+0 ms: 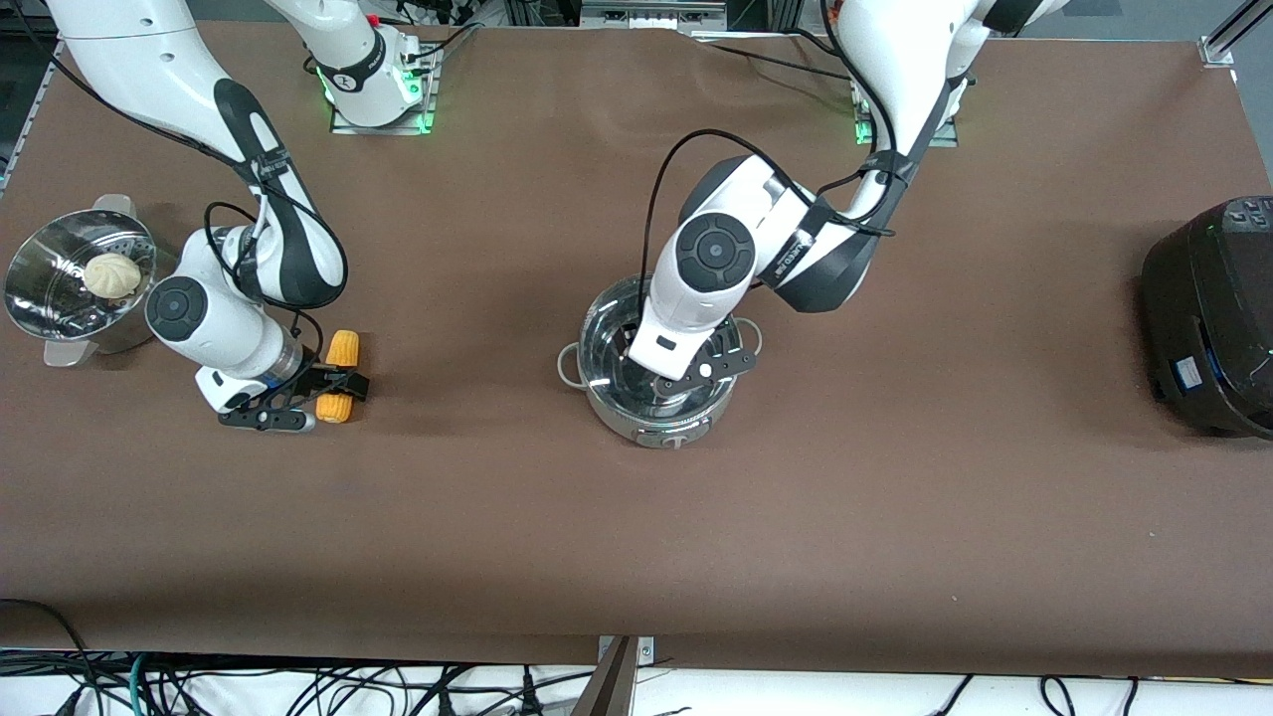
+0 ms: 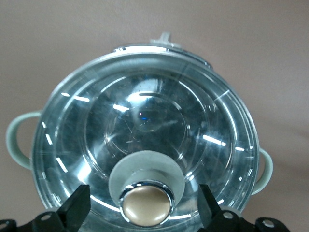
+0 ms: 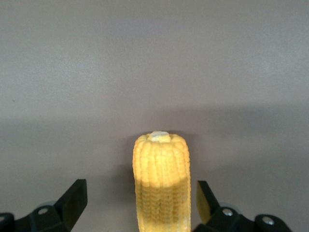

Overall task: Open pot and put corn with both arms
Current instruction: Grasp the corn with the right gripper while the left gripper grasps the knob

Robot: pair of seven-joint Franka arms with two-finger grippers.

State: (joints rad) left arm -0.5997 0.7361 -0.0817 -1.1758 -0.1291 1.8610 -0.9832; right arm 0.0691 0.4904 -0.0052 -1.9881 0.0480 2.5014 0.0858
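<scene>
Straddling the corn (image 3: 161, 181), right gripper (image 3: 140, 200) spread; left gripper (image 2: 144, 205) spread around pot (image 2: 140, 130) knob (image 2: 146, 203).

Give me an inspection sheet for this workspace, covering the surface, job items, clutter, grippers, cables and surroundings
Surface: brown table, no spills seen.
Job's things: pot mid-table, glass lid on; corn lying toward the right arm's end.
Clutter: steamer holding a white bun; black cooker at the left arm's end.
Grippers: left gripper open around the lid knob; right gripper open around the corn.
Cables: black cables below the table's near edge.
Surroundings: metal frame parts and grey floor beyond the far edge.
</scene>
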